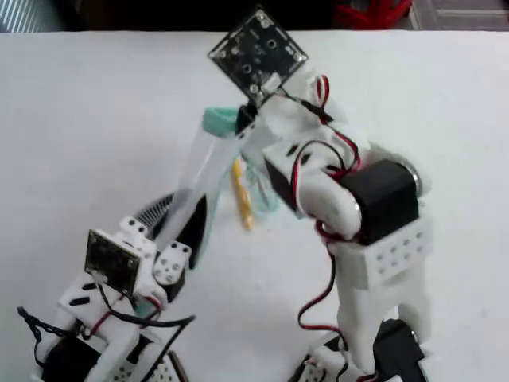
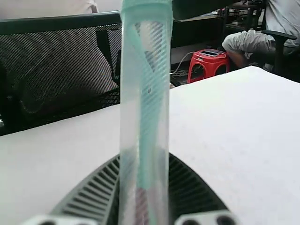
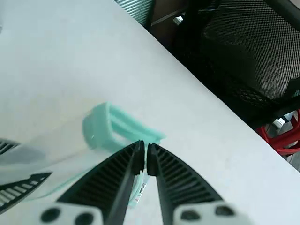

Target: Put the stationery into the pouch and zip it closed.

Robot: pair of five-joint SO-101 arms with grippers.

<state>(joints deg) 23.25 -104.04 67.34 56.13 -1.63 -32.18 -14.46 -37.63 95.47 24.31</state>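
Note:
A long clear pouch (image 1: 195, 179) with teal trim runs from the left gripper (image 1: 176, 224) up to a teal end cap (image 1: 219, 121). In the left wrist view the pouch (image 2: 145, 117) stands between the black ribbed fingers (image 2: 89, 192), and the left gripper (image 2: 144, 161) is shut on it. The right gripper (image 1: 243, 119) sits at the teal end. In its own view the right gripper (image 3: 144, 146) is pinched nearly shut on the zipper edge beside the teal cap (image 3: 105, 127). A yellow pencil (image 1: 242, 195) lies along the pouch; I cannot tell whether it is inside.
The white table (image 1: 87, 119) stretches open to the left and the far right. Beyond its far edge stand a black mesh chair (image 2: 56, 70) and a red stool (image 2: 208, 58). The right arm's white body (image 1: 374, 239) rises over the table's near right.

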